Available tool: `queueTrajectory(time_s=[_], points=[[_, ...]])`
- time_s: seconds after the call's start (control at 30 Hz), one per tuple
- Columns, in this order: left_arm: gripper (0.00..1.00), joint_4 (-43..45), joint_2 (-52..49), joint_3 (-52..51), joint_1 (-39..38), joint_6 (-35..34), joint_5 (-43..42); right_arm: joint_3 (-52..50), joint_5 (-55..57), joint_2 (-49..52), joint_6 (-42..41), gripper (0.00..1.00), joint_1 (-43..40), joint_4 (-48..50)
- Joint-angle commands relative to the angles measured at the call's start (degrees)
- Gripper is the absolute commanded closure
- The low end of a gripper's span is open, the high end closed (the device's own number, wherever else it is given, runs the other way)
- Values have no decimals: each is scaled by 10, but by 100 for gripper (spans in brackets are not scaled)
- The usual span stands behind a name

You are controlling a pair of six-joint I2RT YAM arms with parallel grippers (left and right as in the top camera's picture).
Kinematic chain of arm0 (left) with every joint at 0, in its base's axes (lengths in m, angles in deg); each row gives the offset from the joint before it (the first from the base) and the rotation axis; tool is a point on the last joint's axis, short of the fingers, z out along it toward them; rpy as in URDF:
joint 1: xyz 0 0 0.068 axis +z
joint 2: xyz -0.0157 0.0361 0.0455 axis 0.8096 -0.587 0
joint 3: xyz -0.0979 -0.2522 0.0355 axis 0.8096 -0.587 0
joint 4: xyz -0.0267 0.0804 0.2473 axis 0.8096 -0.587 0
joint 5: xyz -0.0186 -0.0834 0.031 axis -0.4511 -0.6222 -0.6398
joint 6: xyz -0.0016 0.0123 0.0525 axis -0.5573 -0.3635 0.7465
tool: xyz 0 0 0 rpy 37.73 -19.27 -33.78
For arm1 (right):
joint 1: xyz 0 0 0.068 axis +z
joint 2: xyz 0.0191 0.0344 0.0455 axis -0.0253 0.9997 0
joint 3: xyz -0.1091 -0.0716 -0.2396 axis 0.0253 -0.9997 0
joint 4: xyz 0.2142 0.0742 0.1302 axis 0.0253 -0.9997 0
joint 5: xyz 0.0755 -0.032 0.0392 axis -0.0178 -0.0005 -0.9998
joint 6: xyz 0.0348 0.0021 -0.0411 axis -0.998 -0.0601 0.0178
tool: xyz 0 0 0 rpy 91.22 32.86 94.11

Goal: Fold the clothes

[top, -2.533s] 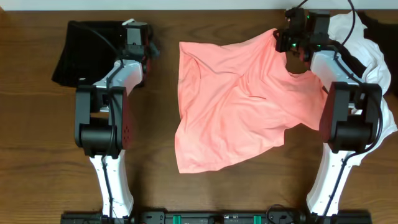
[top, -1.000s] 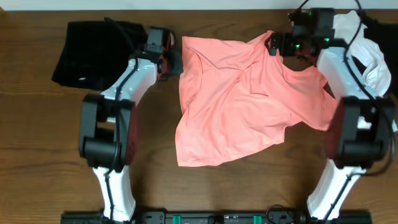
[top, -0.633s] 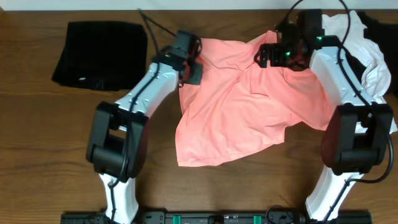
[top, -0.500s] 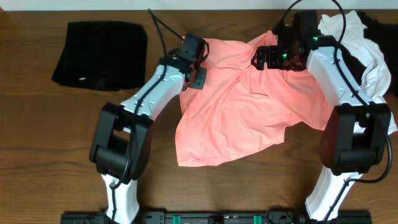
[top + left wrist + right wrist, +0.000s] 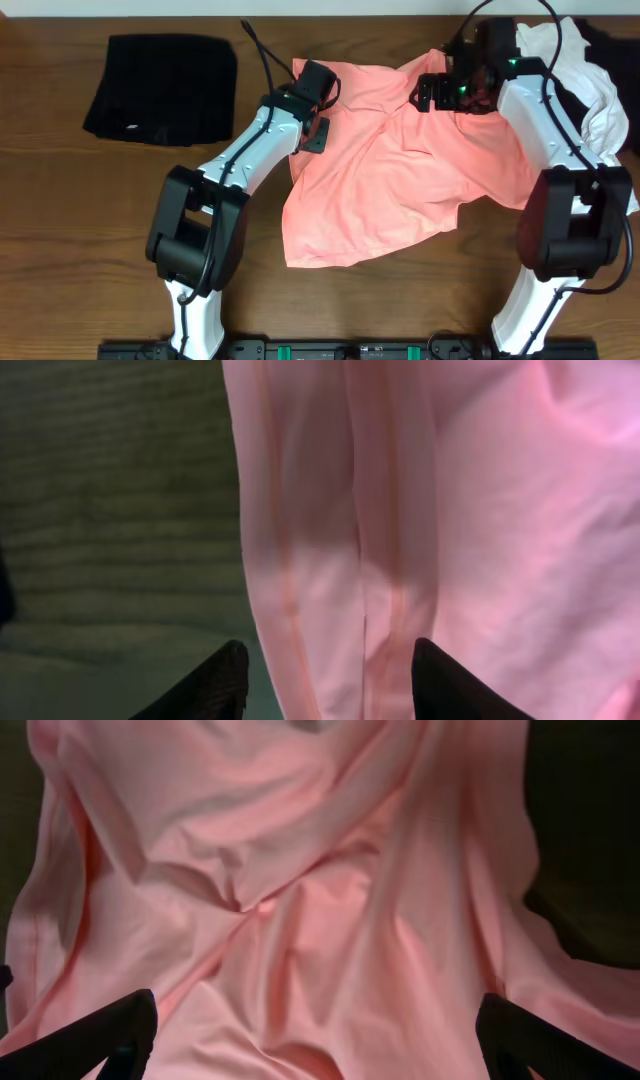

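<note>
Shows a pink T-shirt (image 5: 400,170) lying crumpled mid-bench (image 5: 80,230). Finds the left end effector (image 5: 325,660) above its far left hem, fingers apart, and the right end effector (image 5: 315,1015) spread wide over its far right part. Shows a folded black garment (image 5: 160,88) far left and white clothes (image 5: 590,90) far right.

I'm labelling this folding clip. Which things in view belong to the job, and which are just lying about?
Job: salmon-pink T-shirt; folded black garment; crumpled white garments; left end effector and right end effector, both open over the T-shirt.
Lying about: only the wooden table that carries them.
</note>
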Motion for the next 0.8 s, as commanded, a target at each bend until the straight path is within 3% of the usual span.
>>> queueTrajectory(time_s=[0.0,0.77], points=[[46,-8,1,-3,-11,-27,-14,0,2,2,-7,1,-5,-2],[46,-3,-51,-3,-37,-3,41,0,2,2,-5,1,-10,-6]])
